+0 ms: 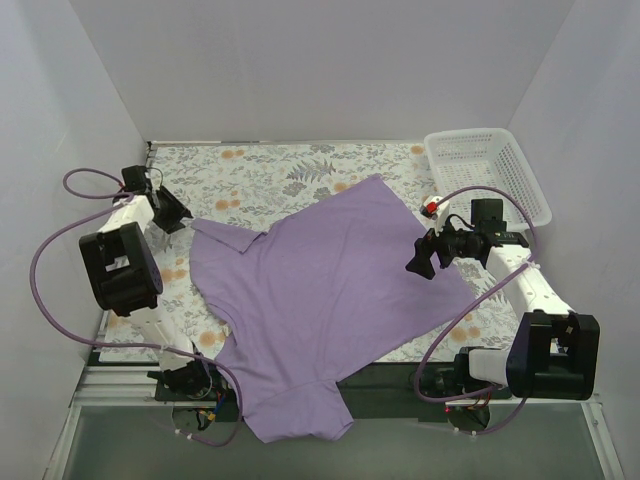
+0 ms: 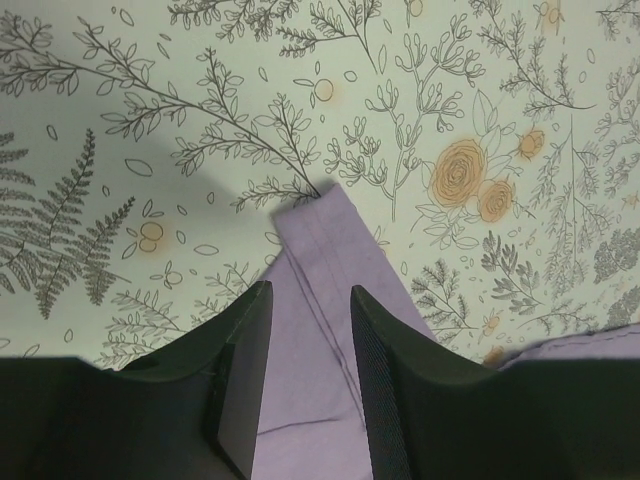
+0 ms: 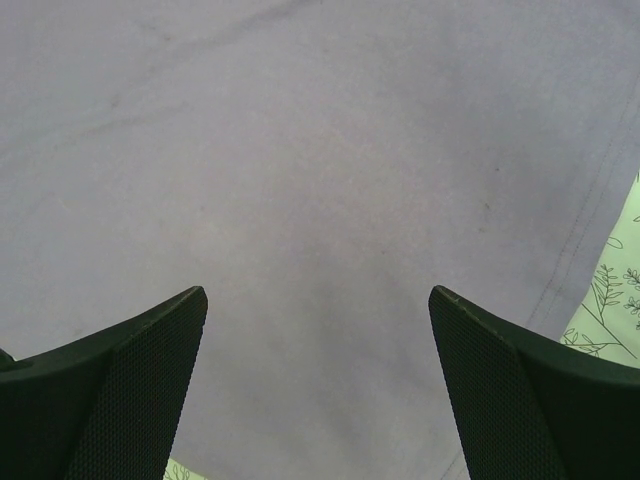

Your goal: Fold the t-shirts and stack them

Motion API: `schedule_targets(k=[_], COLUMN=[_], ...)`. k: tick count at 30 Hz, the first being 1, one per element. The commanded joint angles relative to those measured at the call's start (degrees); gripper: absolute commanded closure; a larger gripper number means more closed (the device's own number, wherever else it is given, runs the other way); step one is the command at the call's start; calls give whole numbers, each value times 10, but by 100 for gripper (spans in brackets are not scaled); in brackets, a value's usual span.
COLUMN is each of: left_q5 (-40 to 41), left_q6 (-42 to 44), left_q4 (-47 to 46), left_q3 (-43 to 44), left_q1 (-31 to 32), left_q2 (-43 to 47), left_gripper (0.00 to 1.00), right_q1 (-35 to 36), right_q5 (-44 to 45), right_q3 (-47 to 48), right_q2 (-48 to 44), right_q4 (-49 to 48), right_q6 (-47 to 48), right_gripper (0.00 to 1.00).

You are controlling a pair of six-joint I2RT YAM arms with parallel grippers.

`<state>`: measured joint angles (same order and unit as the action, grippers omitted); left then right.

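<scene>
A lavender t-shirt (image 1: 330, 290) lies spread out on the floral table (image 1: 280, 170), and its lower end hangs over the near edge. My left gripper (image 1: 178, 215) is at the shirt's left sleeve. In the left wrist view its jaws (image 2: 310, 290) stand narrowly apart with the sleeve's hemmed end (image 2: 320, 240) lying flat between them. My right gripper (image 1: 418, 258) hovers over the shirt's right side. In the right wrist view it (image 3: 318, 295) is wide open, with only smooth purple cloth (image 3: 300, 150) beneath.
A white mesh basket (image 1: 487, 172) stands at the back right corner. A small red and white part on my right gripper shows beside it, near the shirt's far corner. Grey walls close in the table on three sides.
</scene>
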<state>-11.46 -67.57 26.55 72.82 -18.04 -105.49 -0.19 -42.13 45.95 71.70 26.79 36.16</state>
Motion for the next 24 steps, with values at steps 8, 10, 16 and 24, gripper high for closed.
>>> schedule_targets(k=[8,10,16,24], left_q5=[-20,-26,-34,-83], left_q6=[41,41,42,34], left_q4=[33,34,37,29], left_q3=[59,65,79,86], left_q1=[-3,-3,-2,-2], left_q2=[-96,-107,-137,-134], left_gripper=[65,65,72,100], right_q1=[1,1,1,1], right_q5=[2,5,9,13], right_q3=[-1,0,0,0], right_q2=[-1,3,8,12], right_q4=[-13,-14,-14,-13], right_q6=[-3,-3,-2,-2], right_gripper=[3,3,3,3])
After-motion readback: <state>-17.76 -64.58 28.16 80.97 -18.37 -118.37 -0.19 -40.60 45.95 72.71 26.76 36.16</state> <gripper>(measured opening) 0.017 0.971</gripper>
